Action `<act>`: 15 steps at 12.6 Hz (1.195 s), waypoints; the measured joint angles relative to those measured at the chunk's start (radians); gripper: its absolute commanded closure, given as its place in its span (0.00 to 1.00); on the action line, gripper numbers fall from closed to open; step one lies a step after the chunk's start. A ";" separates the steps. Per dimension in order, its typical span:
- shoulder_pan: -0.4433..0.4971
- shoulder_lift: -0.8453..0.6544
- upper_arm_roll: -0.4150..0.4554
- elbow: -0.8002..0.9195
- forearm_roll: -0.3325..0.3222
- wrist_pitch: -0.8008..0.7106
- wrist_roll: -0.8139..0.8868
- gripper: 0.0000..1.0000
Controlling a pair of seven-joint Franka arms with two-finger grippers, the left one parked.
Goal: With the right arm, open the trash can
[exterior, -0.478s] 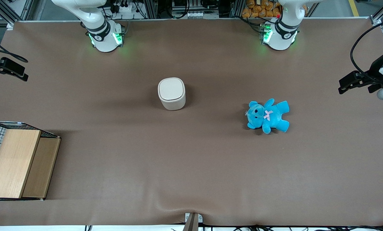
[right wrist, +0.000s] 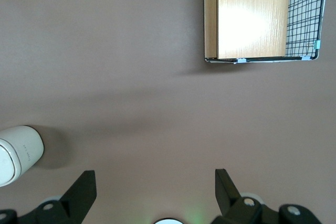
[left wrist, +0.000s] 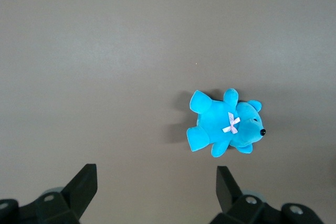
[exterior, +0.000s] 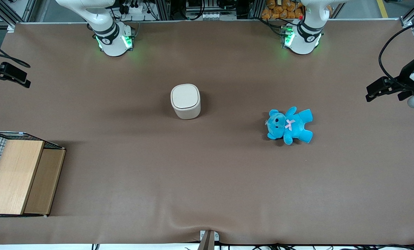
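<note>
High above the bench point(exterior: 207, 180), well apart from everything: end effector point(right wrist: 156, 184) with fingers point(right wrist: 84, 187) spread wide, holding nothing. Off to one side of it, near mid-bench, trash can point(exterior: 185, 101) standing upright, flat lid closed. Nothing of the task done yet; approach, contact and lifting of the lid all left. Toward the parked arm's end, blue teddy point(exterior: 289, 125); toward the working arm's, wooden box point(exterior: 19, 177) with wire mesh. Plain brown covering, slightly rippled near the front edge.
</note>
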 measured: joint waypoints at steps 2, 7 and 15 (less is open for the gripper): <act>0.000 0.004 0.000 -0.004 0.005 -0.001 0.000 0.00; 0.056 0.015 0.024 -0.011 0.054 -0.025 0.076 0.15; 0.094 0.124 0.270 -0.065 0.162 0.070 0.434 0.84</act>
